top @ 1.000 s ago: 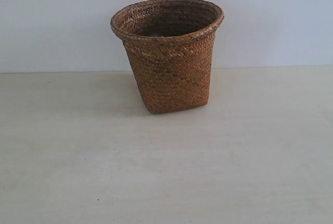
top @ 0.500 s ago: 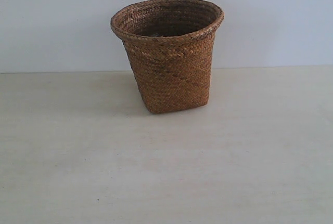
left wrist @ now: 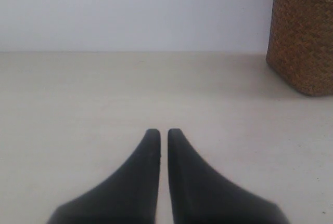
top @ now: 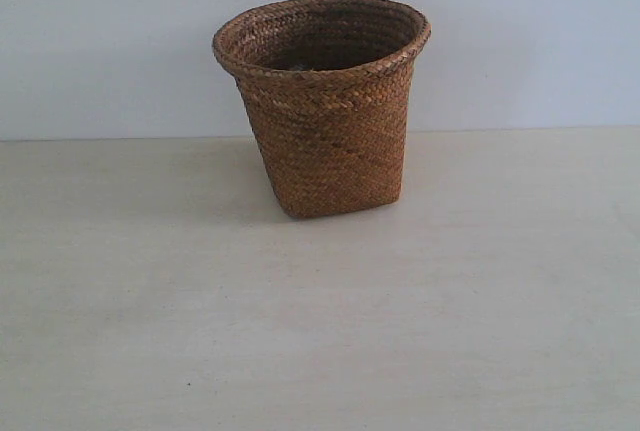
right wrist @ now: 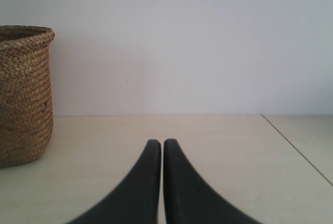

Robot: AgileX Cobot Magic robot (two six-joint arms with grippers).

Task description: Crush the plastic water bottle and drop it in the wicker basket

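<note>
The brown wicker basket (top: 325, 111) stands upright at the back middle of the pale table, its wide rolled rim open upward. Its lower wall also shows in the left wrist view (left wrist: 304, 34), and its side and rim show in the right wrist view (right wrist: 23, 94). The plastic water bottle shows in no view; the basket's inside is dark and I cannot make out anything in it. My left gripper (left wrist: 163, 131) is shut with nothing between its black fingers, well above bare table. My right gripper (right wrist: 162, 142) is likewise shut and empty. Neither gripper appears in the exterior view.
A plain light wall (top: 520, 41) rises right behind the basket. A seam or table edge (right wrist: 296, 148) runs diagonally at one side of the right wrist view.
</note>
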